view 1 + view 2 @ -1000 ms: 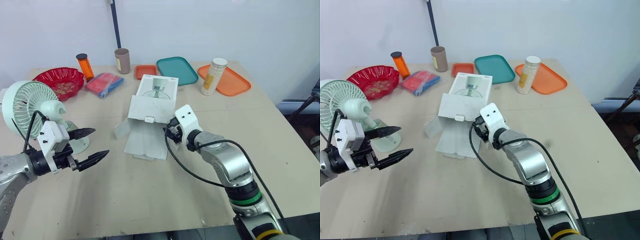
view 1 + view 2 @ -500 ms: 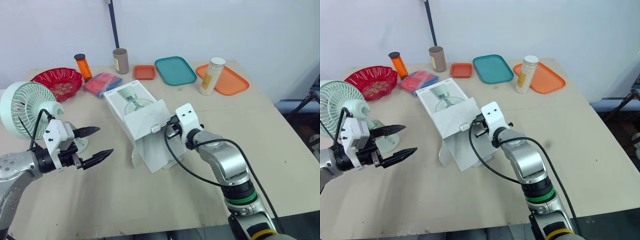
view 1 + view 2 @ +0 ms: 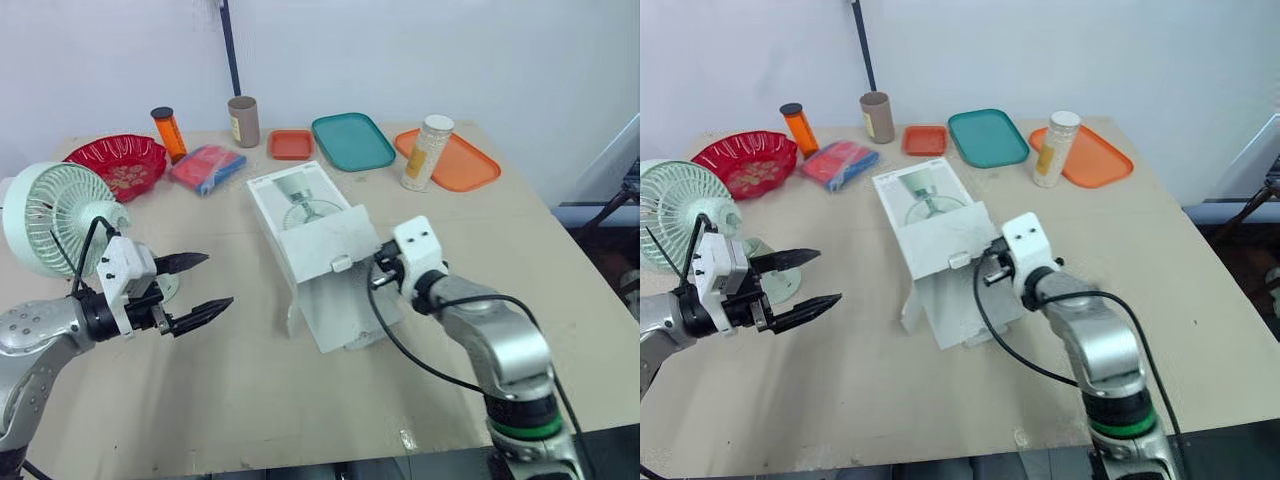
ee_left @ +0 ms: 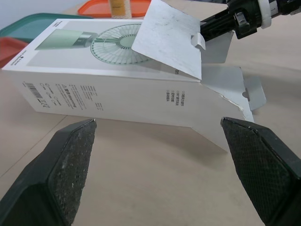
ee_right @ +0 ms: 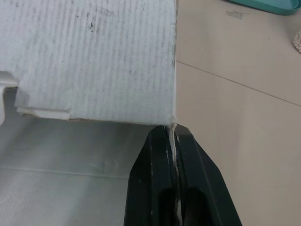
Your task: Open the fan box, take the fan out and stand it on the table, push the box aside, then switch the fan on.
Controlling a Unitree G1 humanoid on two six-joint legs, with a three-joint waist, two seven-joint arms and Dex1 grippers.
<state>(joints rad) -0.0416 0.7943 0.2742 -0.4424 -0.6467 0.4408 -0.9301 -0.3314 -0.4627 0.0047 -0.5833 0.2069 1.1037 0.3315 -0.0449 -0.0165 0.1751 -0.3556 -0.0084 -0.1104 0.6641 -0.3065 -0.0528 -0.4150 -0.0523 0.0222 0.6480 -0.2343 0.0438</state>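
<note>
Pale blue wall [image 3: 450, 60] behind beige table [image 3: 300, 410]; dark floor [image 3: 608, 275] right.

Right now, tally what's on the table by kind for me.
Trays: 3 (small orange tray, teal tray, large orange tray)
Containers: 3 (orange bottle, brown tube, white-capped jar)
red bowl: 1
packet: 1
fan: 1
fan box: 1
Total: 10

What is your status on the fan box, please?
Left gripper open, near fan. Right gripper shut on flap of box. Fan upright on table; box open, mid-table. Teal tray and jar beyond box.
</note>
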